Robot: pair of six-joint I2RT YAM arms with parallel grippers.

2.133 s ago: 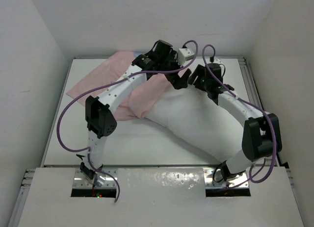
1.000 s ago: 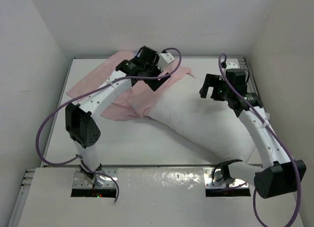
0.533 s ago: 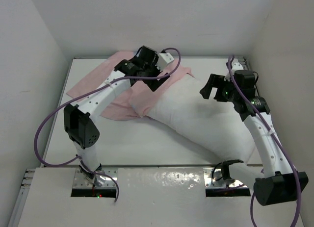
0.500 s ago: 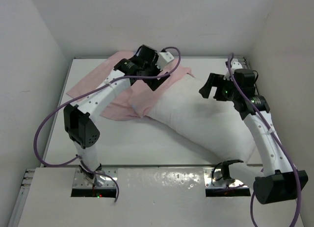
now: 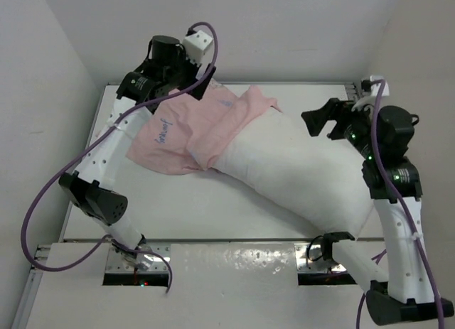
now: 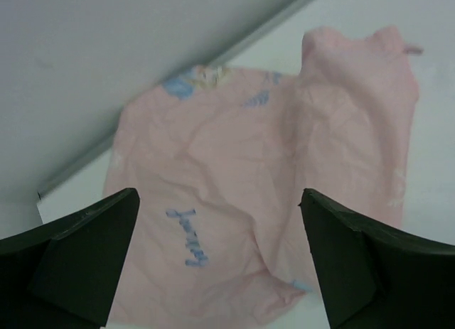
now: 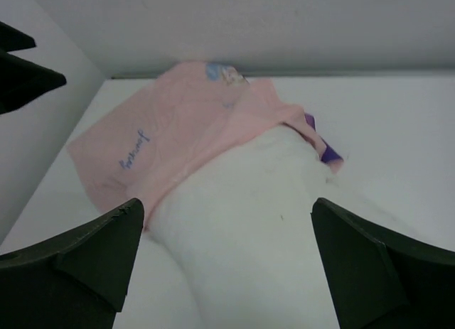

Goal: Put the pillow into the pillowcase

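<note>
The white pillow (image 5: 298, 176) lies slantwise across the table, and its far left end sits inside the mouth of the pillowcase (image 5: 178, 126). The pillowcase shows its pale pink outside with blue writing, and a purple corner (image 7: 323, 150) peeks out at the mouth. My left gripper (image 5: 193, 84) hangs open high above the pillowcase (image 6: 242, 201), holding nothing. Over the pillow's far right part my right gripper (image 5: 321, 121) also stands open and empty. The right wrist view looks down on the pillow (image 7: 284, 222) and pillowcase (image 7: 178, 130) between wide-apart jaws.
White walls close in the table (image 5: 178, 201) at the back (image 5: 234, 30) and on both sides. Purple cables (image 5: 43, 194) loop off each arm. The left gripper's fingers (image 7: 25, 77) show at the upper left of the right wrist view.
Both arms have lifted off the fabric. The left gripper rose toward the back left, uncovering the pillowcase; the right gripper drew up and to the right. Pillow and pillowcase stayed put.
</note>
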